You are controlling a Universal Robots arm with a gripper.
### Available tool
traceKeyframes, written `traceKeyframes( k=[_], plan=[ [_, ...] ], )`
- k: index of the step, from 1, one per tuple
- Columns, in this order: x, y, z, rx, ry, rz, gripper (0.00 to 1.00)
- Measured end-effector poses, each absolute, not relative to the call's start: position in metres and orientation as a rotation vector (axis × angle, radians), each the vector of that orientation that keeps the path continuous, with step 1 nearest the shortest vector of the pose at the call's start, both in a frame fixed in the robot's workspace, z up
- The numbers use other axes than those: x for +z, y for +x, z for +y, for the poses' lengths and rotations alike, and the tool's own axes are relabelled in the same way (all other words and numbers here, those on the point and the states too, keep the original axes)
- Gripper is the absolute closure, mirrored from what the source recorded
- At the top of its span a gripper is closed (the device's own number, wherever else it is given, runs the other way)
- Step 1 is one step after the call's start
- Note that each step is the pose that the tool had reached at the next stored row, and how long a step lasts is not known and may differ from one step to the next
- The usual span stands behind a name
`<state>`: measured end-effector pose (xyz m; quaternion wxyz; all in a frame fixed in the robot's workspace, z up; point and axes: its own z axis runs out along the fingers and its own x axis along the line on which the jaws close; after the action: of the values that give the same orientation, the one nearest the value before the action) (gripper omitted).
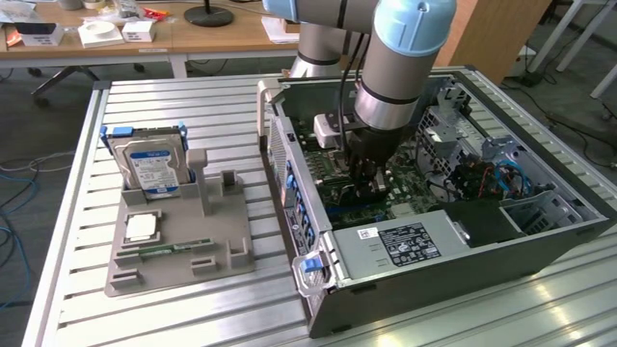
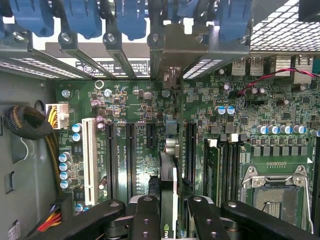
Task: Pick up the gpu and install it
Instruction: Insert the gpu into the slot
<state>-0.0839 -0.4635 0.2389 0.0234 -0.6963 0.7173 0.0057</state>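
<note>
Reaching straight down into the computer case (image 1: 540,238), jaws clamping the gpu (image 2: 168,200) edge-on over the motherboard (image 2: 135,115).

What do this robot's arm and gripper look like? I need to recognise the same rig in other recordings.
The arm is built of grey cylindrical tubes with pale blue caps at the joints and a shiny silver wrist band. A black cable runs down its side to a pale boxy unit. The gripper is black: jointed links with round pivot pins.

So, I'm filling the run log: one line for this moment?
hand: shut on gpu | place: inside computer case, over motherboard slots | gpu: edge-on, upright
</note>
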Motion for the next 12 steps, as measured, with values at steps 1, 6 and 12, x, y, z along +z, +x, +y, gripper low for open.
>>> traceKeyframes(
  k=[1, 6, 12],
  plan=[
    [0.2389, -0.0839, -0.4636, 0.017, -2.156, 2.221, 0.74],
    [0.2377, -0.0839, -0.4636, 0.018, -2.156, 2.221, 0.74],
    [0.2374, -0.0838, -0.4644, 0.018, -2.155, 2.220, 0.74]
  ],
)
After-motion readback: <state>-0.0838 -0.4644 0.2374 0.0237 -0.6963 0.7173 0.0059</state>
